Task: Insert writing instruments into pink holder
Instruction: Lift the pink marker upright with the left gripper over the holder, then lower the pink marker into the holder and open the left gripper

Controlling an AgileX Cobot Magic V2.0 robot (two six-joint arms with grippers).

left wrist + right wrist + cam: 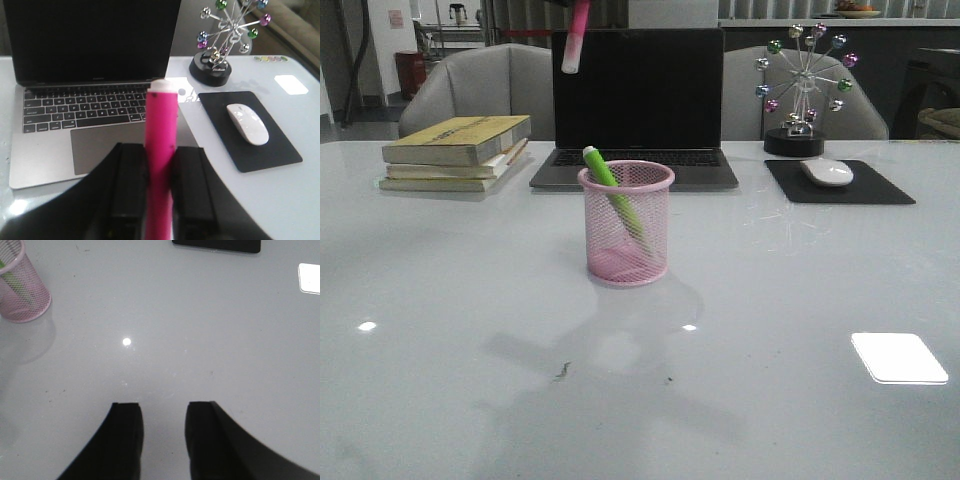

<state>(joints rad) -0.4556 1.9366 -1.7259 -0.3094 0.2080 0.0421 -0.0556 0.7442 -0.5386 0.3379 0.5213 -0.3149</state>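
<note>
While the pink holder (626, 222) stands on the glossy white table (800, 330) just before the laptop (636, 108), its wire mesh shows a green marker (611, 192) leaning inside. High above the holder hangs a pink marker (574, 42), pale cap down; its gripper lies outside the front view. The left wrist view shows the left gripper (159, 186), jaws clamped on that smooth pink barrel. The right wrist view shows the right gripper (162, 427) near the holder, jaws apart, empty.

Laptop (638, 105), books (457, 152), mouse (827, 172), mousepad (840, 183), ornament (803, 88)
</note>
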